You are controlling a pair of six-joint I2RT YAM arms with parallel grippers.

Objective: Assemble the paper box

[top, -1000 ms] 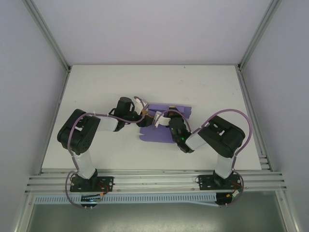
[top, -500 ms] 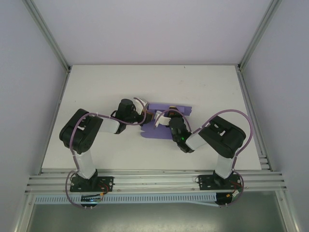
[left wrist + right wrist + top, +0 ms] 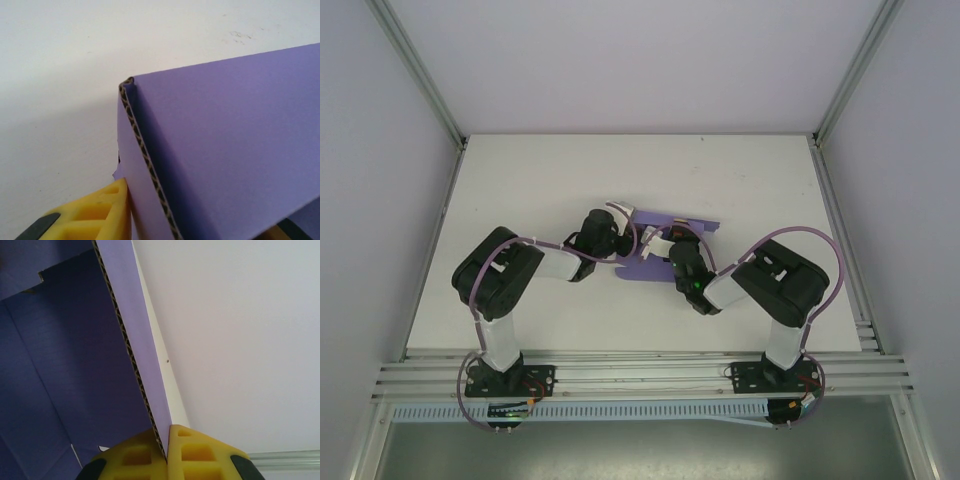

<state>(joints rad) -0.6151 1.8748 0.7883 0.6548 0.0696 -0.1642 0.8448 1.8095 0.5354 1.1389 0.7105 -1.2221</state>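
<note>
Here we are in the middle of the white surface (image 3: 520, 180), where the paper box (image 3: 645, 272) lies between the two arms. It is part-folded, with its base flat and its walls standing up off the sheet. The right fingers (image 3: 195, 452) are pressed together on the cut edge of one raised wall, with the corrugation pinched between the yellow pads and that wall held upright. Over on the left, the left fingers (image 3: 95, 215) straddle a folded-over side wall. One yellow pad sits against its outer face and the other barely peeks out on the other side of the fold, so I cannot tell whether they actually squeeze the board. The step in hand looks like forming that left side wall: doubling the flap over while the right arm anchors the box. Next, I'd judge, the left arm needs to press the fold down until its tabs seat in the base. The right grip should stay steady so the light board doesn't slide or spring open.
</note>
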